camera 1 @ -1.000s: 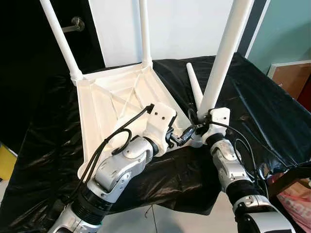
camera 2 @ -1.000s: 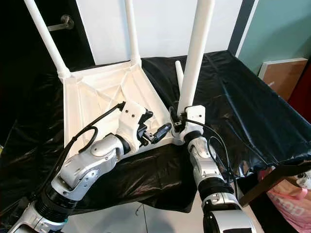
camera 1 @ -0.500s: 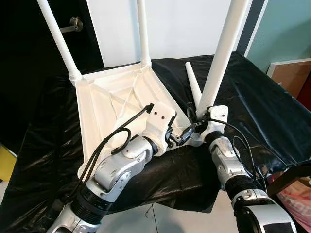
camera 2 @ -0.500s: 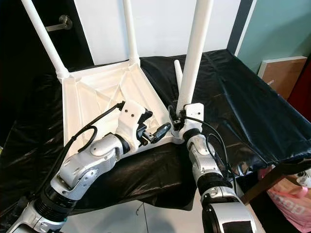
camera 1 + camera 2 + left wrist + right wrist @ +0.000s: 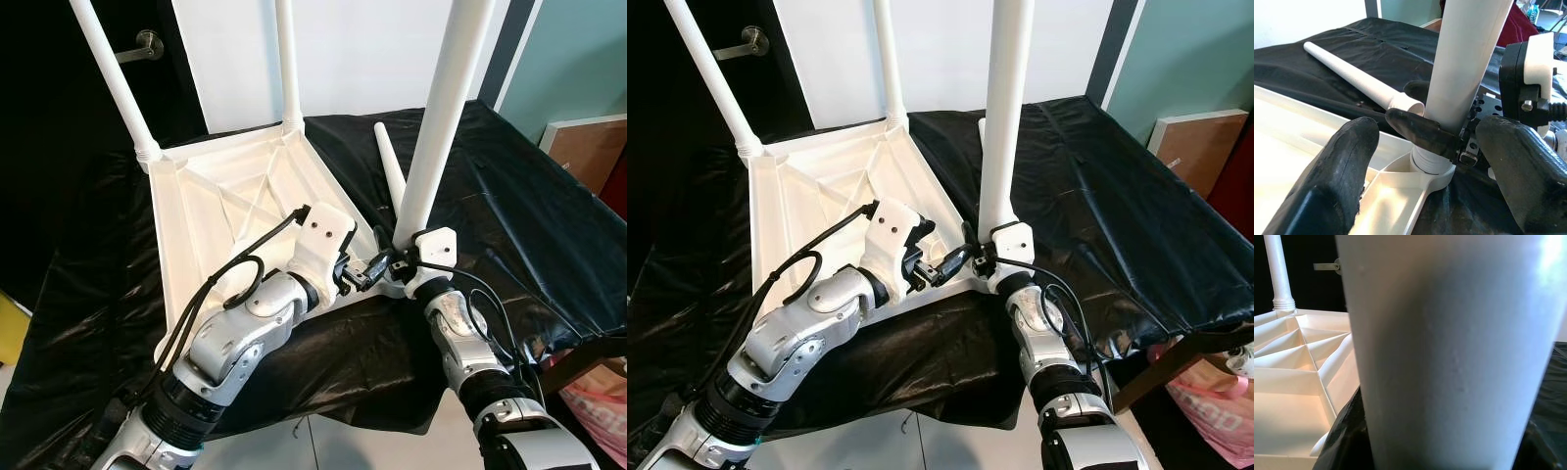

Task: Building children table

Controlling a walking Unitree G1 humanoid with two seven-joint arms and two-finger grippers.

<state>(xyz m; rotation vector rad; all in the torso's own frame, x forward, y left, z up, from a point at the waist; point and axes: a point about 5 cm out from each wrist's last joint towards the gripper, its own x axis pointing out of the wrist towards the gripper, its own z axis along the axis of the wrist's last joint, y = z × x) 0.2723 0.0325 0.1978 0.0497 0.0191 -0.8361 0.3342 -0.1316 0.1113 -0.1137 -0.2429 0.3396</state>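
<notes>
The right gripper (image 5: 988,257) is clamped around the base of a white table leg (image 5: 1001,108), which stands upright in the near right corner socket of the upturned white tabletop (image 5: 230,211); in the right wrist view the leg (image 5: 1449,352) sits so close that its black fingers are mostly hidden behind it, only dark slivers showing at either side. The left gripper (image 5: 364,277) reaches in from the left along the tabletop's near edge, its fingers (image 5: 1342,171) spread wide apart with nothing between them, pointed at the same socket; the threaded collar of the leg (image 5: 1432,164) sits in the gap ahead of them. Whether the leg is fully seated cannot be made out. The tabletop lies underside up on a black plastic sheet (image 5: 509,206) covering a work surface. Two more legs (image 5: 113,83) stand in the far corners, their tops cut off by the frame. A fourth, loose leg (image 5: 390,176) lies on the sheet just beyond the held one.
</notes>
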